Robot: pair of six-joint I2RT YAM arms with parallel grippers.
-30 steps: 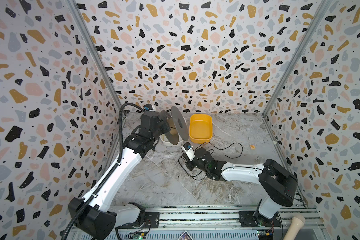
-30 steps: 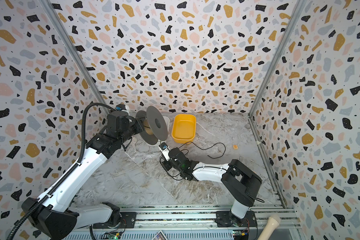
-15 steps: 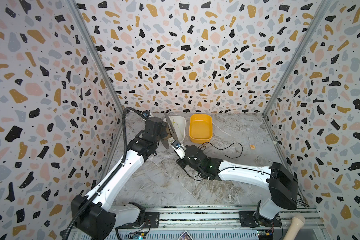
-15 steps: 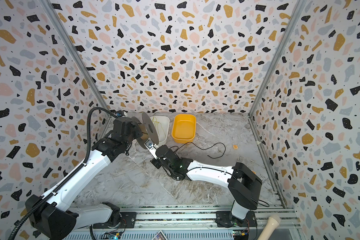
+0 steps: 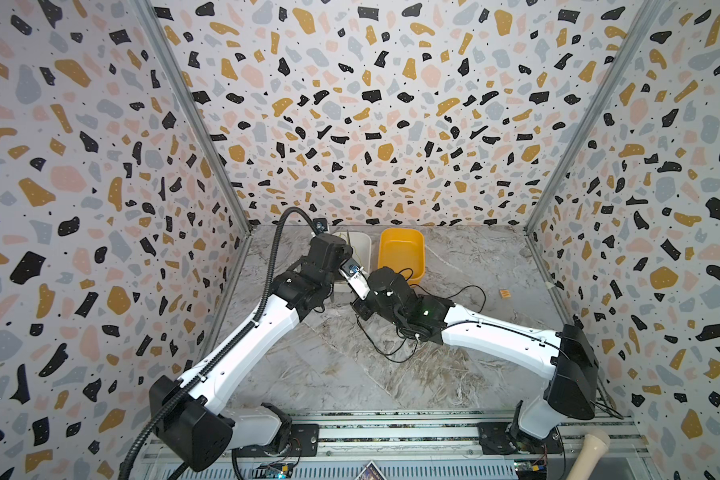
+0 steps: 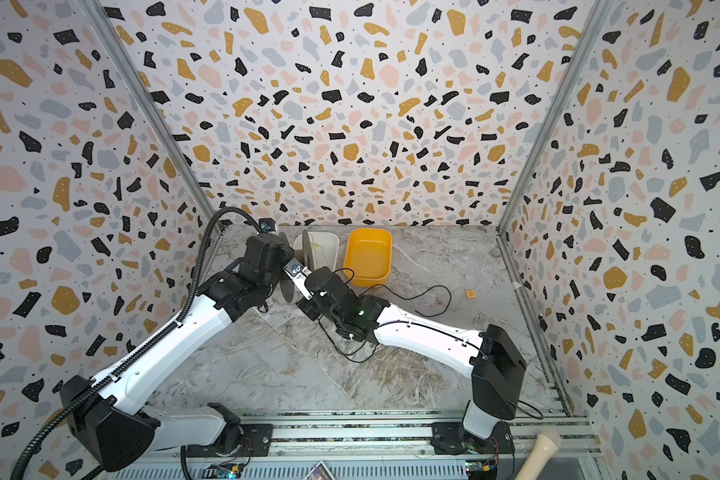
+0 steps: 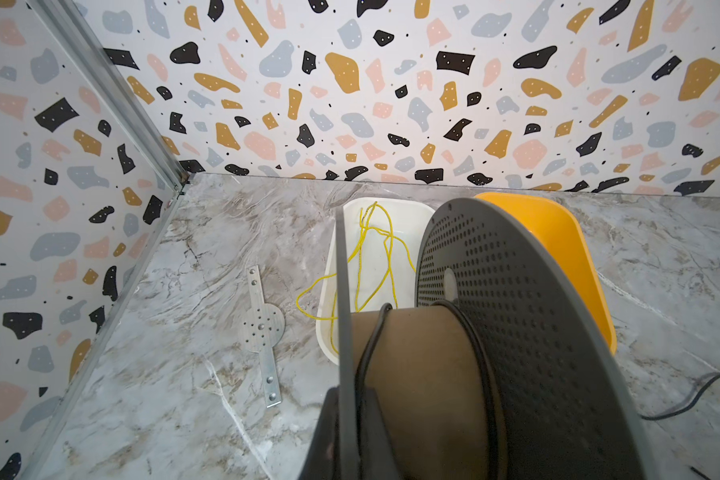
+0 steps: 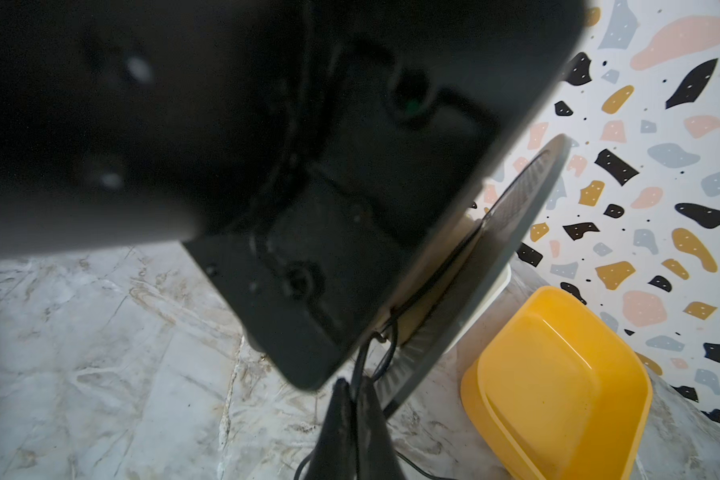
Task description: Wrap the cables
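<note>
- Left gripper is clamped on the grey flange of a spool, held on edge by the white tray
- Black cable loops the spool's brown core, its slack lying on the table
- Right gripper pinches the cable just beside the spool, near the yellow bin

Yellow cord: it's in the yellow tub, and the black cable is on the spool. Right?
Not quite. The yellow cord lies in the white tray, with one loop spilling over its rim. It is not in the yellow tub beside it, which looks empty. The left wrist view shows this. The black cable is on the spool, as you said.
</note>
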